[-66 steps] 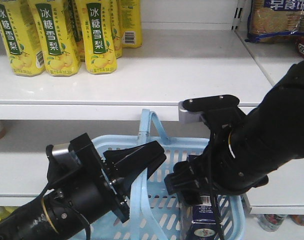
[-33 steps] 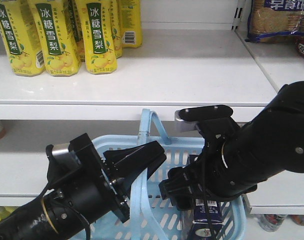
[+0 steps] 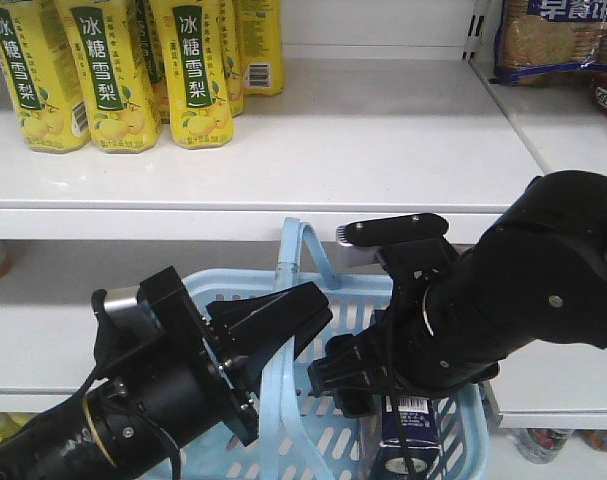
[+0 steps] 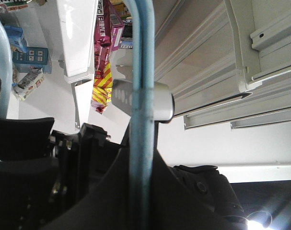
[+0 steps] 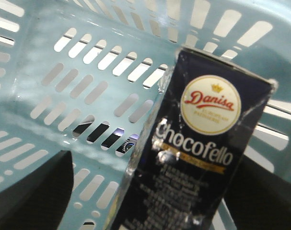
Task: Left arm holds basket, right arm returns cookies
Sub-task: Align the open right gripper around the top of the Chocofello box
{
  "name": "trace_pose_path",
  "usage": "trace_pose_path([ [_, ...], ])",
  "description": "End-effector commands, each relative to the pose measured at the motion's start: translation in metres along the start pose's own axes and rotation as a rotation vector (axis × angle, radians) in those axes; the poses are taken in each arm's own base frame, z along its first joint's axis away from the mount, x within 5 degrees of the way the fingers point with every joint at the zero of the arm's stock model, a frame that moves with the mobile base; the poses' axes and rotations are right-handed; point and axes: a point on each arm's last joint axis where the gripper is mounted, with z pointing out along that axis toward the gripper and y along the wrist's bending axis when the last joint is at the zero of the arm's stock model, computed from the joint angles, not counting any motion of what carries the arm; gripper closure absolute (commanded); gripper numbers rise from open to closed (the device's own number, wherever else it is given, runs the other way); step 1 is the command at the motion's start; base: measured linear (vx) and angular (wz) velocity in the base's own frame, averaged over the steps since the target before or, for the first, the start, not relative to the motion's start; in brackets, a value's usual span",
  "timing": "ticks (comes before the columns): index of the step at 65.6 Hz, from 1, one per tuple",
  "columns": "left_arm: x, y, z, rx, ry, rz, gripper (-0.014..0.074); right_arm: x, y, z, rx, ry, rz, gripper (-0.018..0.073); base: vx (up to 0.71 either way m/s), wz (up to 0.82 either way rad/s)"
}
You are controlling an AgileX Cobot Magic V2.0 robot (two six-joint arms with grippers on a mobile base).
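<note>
Hovering with the right tool (image 3: 355,385) spread wide and empty directly over the cookies (image 5: 198,143) — lying lengthwise at the right side of the basket (image 3: 471,425), a long face turned up to it — while pinching the handle (image 4: 142,96) tight in the left tool (image 3: 283,320)

The cookies (image 5: 203,143) lie in the basket (image 3: 318,435) at its right side, below the shelf (image 3: 333,150) bearing bottles (image 3: 193,70).

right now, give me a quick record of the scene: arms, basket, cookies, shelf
left gripper: jaws shut on the basket handle
right gripper: jaws open either side of the cookies, down inside the basket
cookies: navy carton lying lengthwise in the basket
shelf: yellow drink cartons at back left
</note>
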Motion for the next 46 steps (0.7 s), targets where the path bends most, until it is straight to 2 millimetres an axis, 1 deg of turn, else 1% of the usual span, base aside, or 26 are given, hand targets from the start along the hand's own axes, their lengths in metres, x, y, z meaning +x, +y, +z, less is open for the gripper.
trace_pose_path([
  [1, 0.002, -0.032, 0.002, 0.216, 0.005, -0.002, 0.0596, -0.006, 0.002, -0.011, -0.021, -0.072, -0.017, -0.001, 0.0, 0.0],
  [18, 0.002, -0.032, 0.002, 0.216, 0.005, -0.002, 0.0596, -0.009, 0.0, -0.005, 0.016, -0.069, -0.041, -0.0009, 0.0, 0.0],
  [26, 0.002, -0.032, 0.002, 0.216, 0.005, -0.002, 0.0596, -0.01, 0.0, -0.002, 0.029, -0.066, -0.048, 0.0009, 0.0, 0.0],
  [37, 0.002, -0.032, 0.002, 0.216, 0.005, -0.002, 0.0596, -0.011, 0.0, 0.003, 0.037, -0.059, -0.055, 0.0071, 0.0, 0.0],
  [46, 0.002, -0.032, 0.002, 0.216, 0.005, -0.002, 0.0596, -0.013, 0.001, 0.007, 0.038, -0.056, -0.061, 0.0148, 0.0, 0.0],
])
